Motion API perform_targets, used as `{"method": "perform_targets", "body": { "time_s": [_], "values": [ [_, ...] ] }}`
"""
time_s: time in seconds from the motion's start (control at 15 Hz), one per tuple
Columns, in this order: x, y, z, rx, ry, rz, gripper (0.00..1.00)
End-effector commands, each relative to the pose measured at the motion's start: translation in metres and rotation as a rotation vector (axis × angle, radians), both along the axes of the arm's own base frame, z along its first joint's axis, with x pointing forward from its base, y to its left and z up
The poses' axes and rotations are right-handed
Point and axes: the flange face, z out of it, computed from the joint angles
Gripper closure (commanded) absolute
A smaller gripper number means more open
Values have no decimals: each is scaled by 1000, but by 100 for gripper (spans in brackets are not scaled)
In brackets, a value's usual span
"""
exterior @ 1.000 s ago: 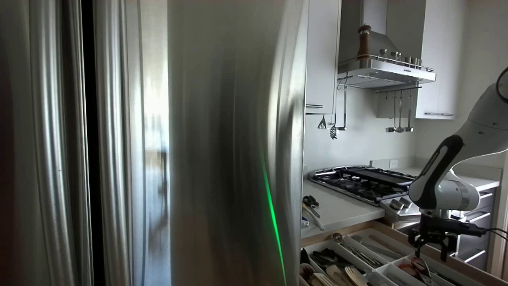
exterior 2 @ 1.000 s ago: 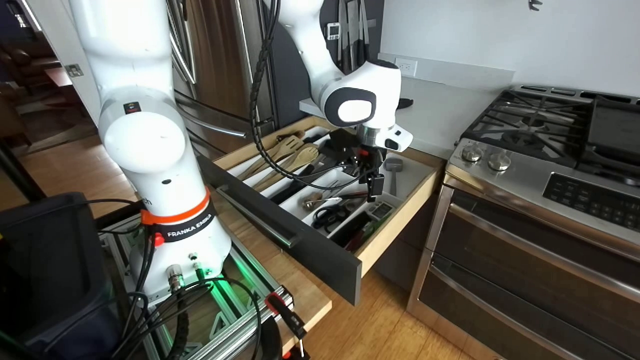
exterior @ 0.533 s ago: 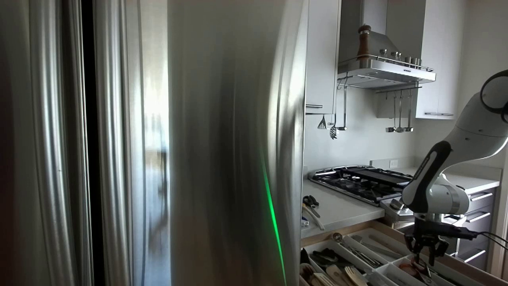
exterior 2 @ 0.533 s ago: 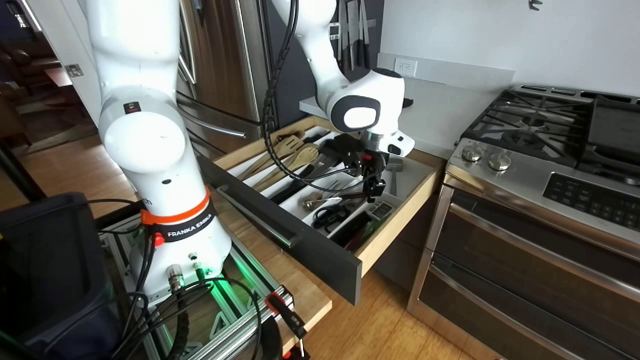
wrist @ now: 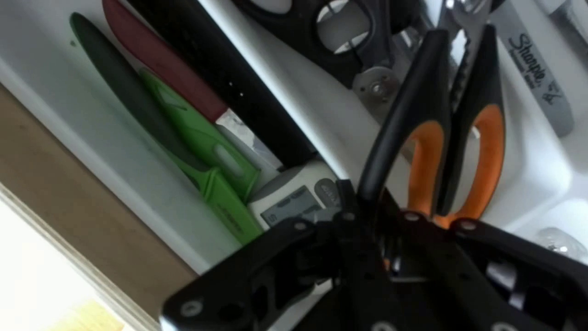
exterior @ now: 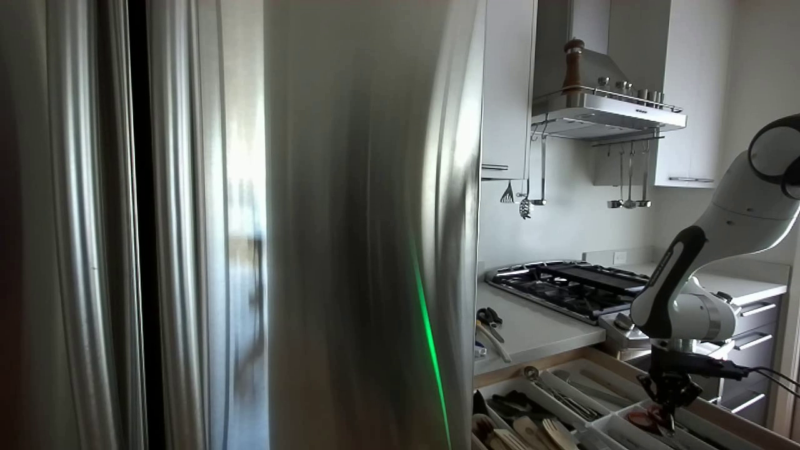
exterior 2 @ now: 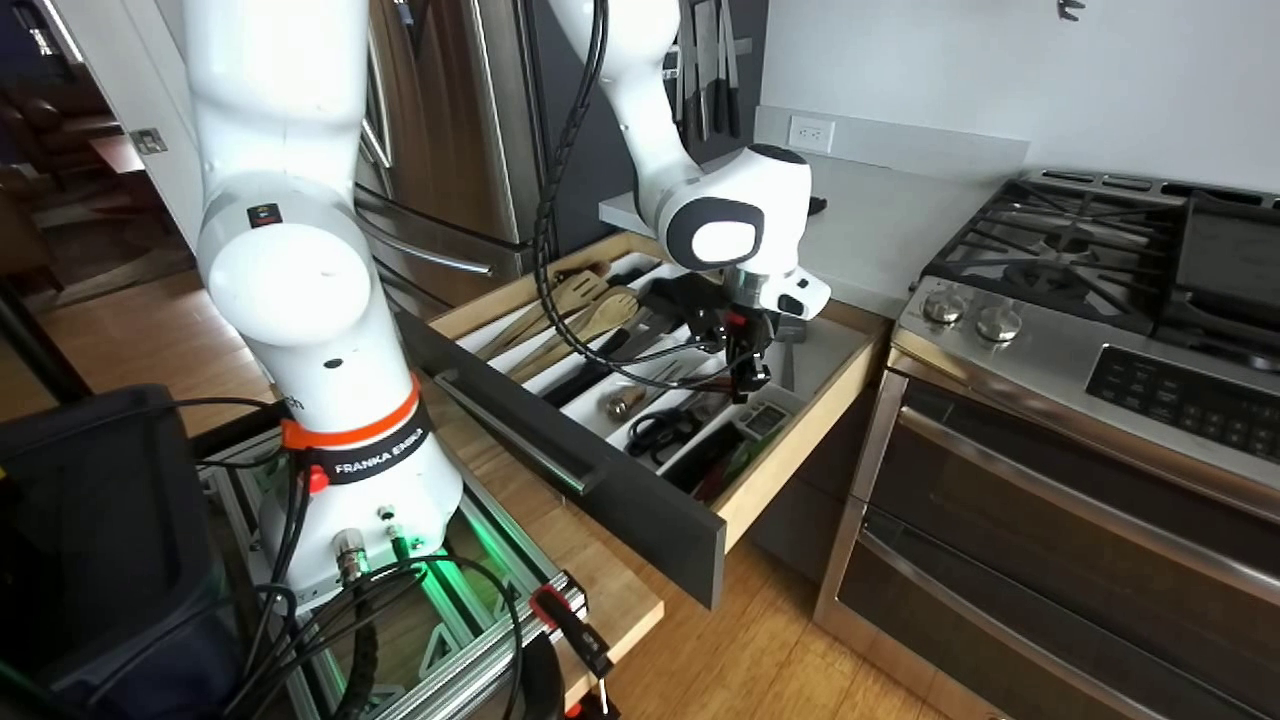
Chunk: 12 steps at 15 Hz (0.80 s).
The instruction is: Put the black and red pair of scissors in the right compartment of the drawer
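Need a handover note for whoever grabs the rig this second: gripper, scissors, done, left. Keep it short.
Gripper: looks shut on one handle of the black-and-orange scissors, presumably the task's "black and red" pair.
Scissors: in or just over the neighbouring compartment, which also holds black scissors. Can't tell whether they're lifted clear.
Done: grip apparently made.
Left: lift, carry across the white divider, release in the right compartment. I take that as the stove-side one with the red-handled knife and the device with a small screen.
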Motion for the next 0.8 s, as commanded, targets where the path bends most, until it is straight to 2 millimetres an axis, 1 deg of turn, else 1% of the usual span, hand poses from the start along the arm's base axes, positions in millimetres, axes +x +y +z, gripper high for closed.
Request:
{"method": "perform_targets", "body": {
  "time_s": [0.0, 0.07, 0.27, 0.4, 0.53, 0.73],
  "values": [
    [-8, -7, 20, -15, -12, -21, 97],
    [-11, -10, 25, -14, -12, -25, 98],
    [-15, -19, 51, 4, -62, -42, 98],
    [-11, -27, 68, 17, -100, -76, 98],
    [-1, -34, 81, 16, -123, -125, 98],
    [20, -43, 87, 10, -124, -192, 98]
  ]
}}
